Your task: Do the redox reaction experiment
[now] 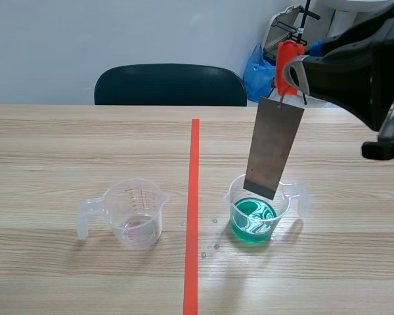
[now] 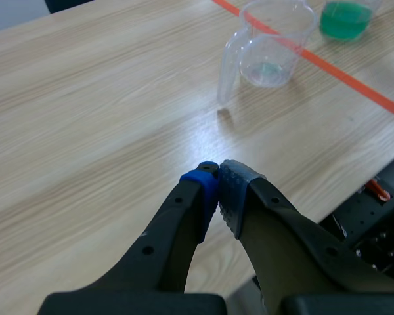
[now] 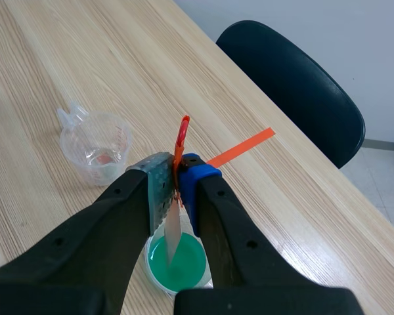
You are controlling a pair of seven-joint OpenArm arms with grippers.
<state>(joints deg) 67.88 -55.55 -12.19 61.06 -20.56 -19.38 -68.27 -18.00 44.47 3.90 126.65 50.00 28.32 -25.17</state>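
A grey metal sheet (image 1: pixel 272 147) hangs from an orange-red clip (image 1: pixel 285 64), and my right gripper (image 1: pixel 295 72) is shut on that clip, high above the table. The sheet's lower edge sits at the rim of a clear beaker of green liquid (image 1: pixel 255 220). From the right wrist view the clip (image 3: pixel 180 143) is pinched between my pads and the sheet (image 3: pixel 173 230) drops toward the green beaker (image 3: pixel 177 262). A second clear beaker (image 1: pixel 132 212), almost empty, stands left of the tape line. My left gripper (image 2: pixel 218 190) is shut on nothing, low over the table, well short of the clear beaker (image 2: pixel 270 46).
An orange-red tape line (image 1: pixel 193 210) runs down the table between the two beakers. A dark chair (image 1: pixel 171 84) stands behind the far edge. A few droplets lie on the wood near the green beaker. The table's near edge (image 2: pixel 315 216) lies close beside my left gripper.
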